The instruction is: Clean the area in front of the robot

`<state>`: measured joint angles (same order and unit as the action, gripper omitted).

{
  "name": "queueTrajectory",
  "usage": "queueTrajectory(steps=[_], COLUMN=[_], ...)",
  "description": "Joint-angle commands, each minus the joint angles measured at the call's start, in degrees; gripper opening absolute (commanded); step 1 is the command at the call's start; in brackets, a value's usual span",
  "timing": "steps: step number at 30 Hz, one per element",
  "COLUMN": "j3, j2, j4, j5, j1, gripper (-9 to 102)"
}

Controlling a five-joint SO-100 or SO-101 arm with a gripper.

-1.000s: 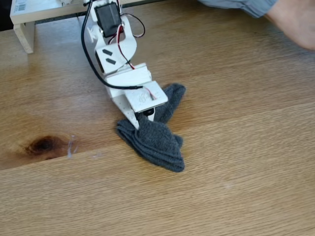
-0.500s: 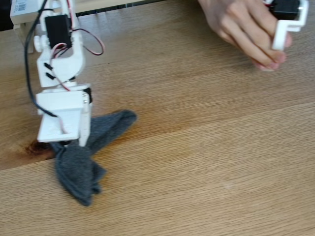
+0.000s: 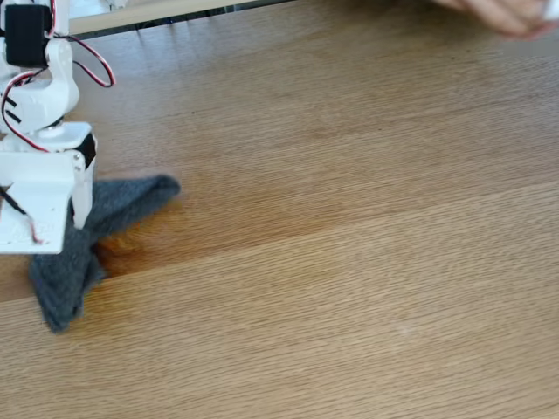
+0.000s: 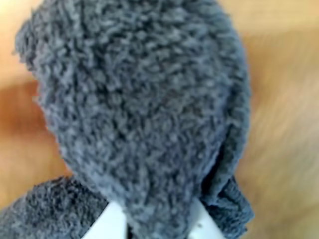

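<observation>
Now your robot (image 3: 39, 175) sits at fixed view's left edge, gripper (image 4: 154, 221) clamped on grey cloth (image 3: 83, 240); cloth pressed flat on tabletop (image 3: 349, 218) so it wipes wood, bulging ahead of both fingers (image 4: 107, 224) in wrist view

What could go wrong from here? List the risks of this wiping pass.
1. The grey cloth lies fairly flat under the arm with its flaps fanned out, but these may fold over on the wooden surface and the wipe may be patchy.
2. In the wrist view the cloth is pinched between the two white fingers near its middle only; dragging could pull it free.
3. A person's hand is at the table's far edge; a wide sweep might reach it.
</observation>
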<state>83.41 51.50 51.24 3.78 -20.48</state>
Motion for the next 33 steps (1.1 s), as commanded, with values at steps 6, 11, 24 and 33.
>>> queueTrajectory(steps=[6, 11, 24, 33], j3=[-0.79, -0.79, -0.79, -1.05], j2=[17.58, 10.46, -7.73, -6.94], j4=[6.06, -1.49, -22.76, -23.82], j5=[-0.79, -3.08, -2.29, 4.31], j1=[25.93, 34.28, 17.84, -0.09], gripper=[0, 0, 0, 0])
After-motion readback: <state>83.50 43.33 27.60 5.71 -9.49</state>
